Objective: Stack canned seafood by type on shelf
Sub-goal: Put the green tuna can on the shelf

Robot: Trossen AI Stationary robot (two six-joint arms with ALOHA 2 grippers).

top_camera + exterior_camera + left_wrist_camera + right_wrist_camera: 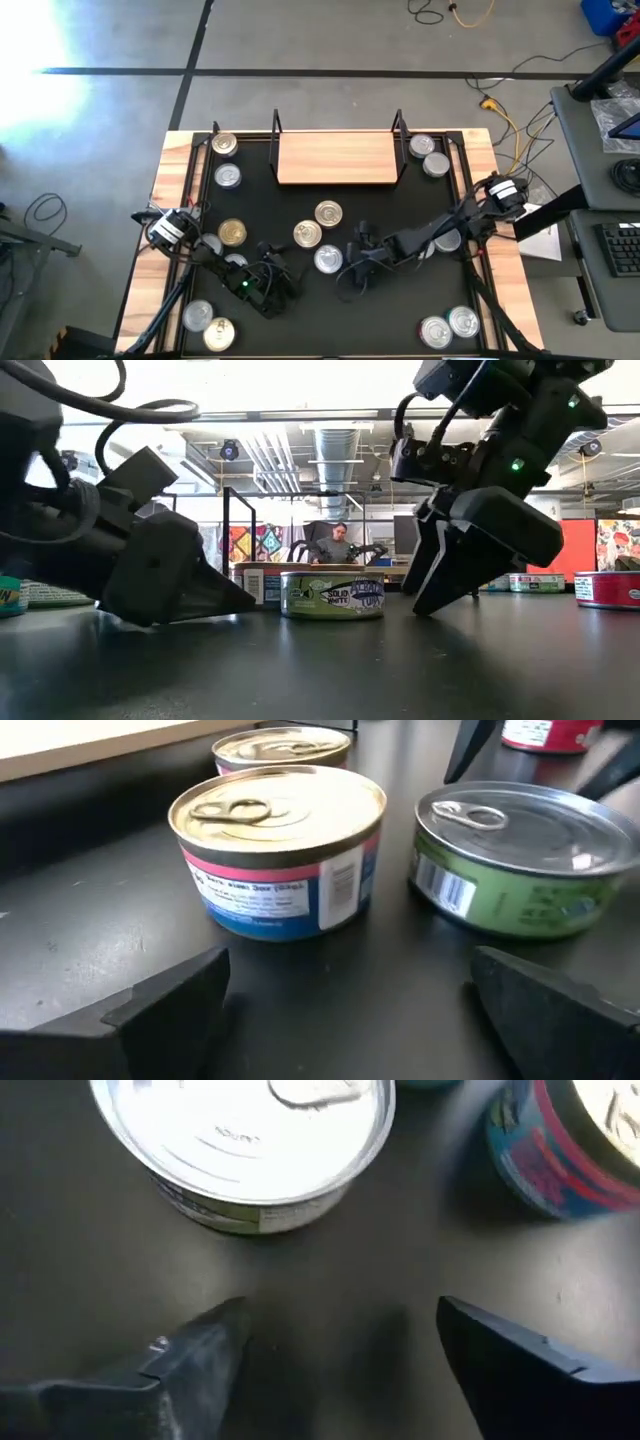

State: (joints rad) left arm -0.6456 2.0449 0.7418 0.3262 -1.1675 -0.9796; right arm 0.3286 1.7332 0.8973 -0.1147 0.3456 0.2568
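Note:
The light-wood shelf (338, 158) with black wire posts stands at the table's far middle, with nothing on it. Tins lie scattered around it. A silver-lidded green tin (328, 259) (333, 595) sits on the table between my two grippers. My left gripper (283, 268) (345, 1010) is open, low over the table, left of that tin and facing a gold-lidded pink-and-blue tin (280, 850) and the green tin (525, 855). My right gripper (352, 262) (340, 1350) is open, just right of the green tin (245, 1150), fingers slanting down. Neither touches a tin.
Two more gold-lidded tins (307, 234) (328, 213) sit just beyond the green one, and a third (232, 233) lies to the left. Pairs of tins stand by both shelf ends (224, 145) (421, 146) and in both near corners (198, 316) (463, 321). A person sits beyond the table (337, 545).

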